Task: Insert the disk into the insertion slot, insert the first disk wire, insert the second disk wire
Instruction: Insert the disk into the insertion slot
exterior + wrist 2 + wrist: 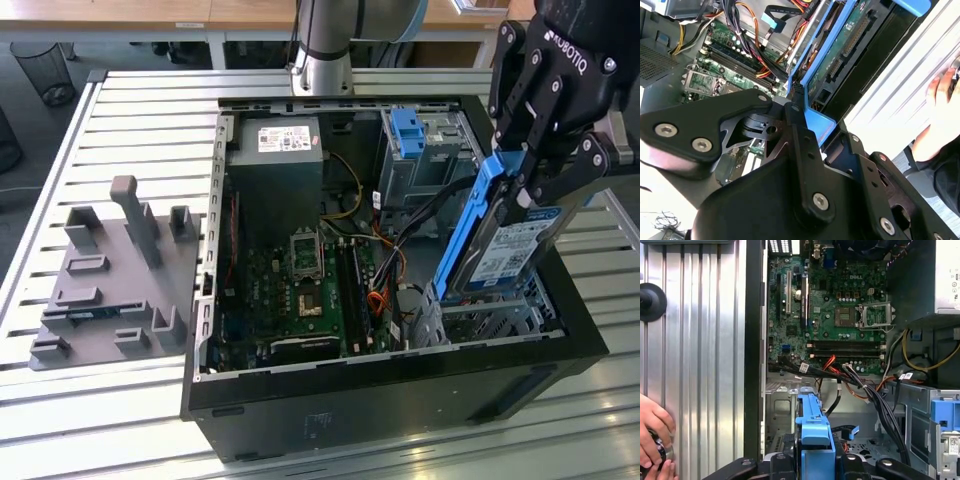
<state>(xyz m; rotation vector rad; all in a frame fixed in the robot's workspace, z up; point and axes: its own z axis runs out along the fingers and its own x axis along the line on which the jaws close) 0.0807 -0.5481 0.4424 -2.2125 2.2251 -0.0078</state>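
The disk (503,252) is held by the gripper (524,186), whose fingers are closed on the upper end of the blue carrier. It is carried steeply tilted. Its long axis runs from the clamped upper end, leaned toward the exterior view's right, down to a lower end at the top of the insertion slot (490,318); whether the two touch cannot be told. The white label is turned toward the near side and the exterior view's right.

The slot is set in the near corner of the open case (400,400), on the exterior view's right. It is hemmed by the black case wall on its outer side and by a bundle of cables (385,268) on its inner side, just beside the disk's lower end. Farther back, the taller grey bay (425,150) is set apart from the disk. Open room is left above the case. In the first wrist view a person's hand (654,432) is seen over the slatted table (700,365), outside the case wall.
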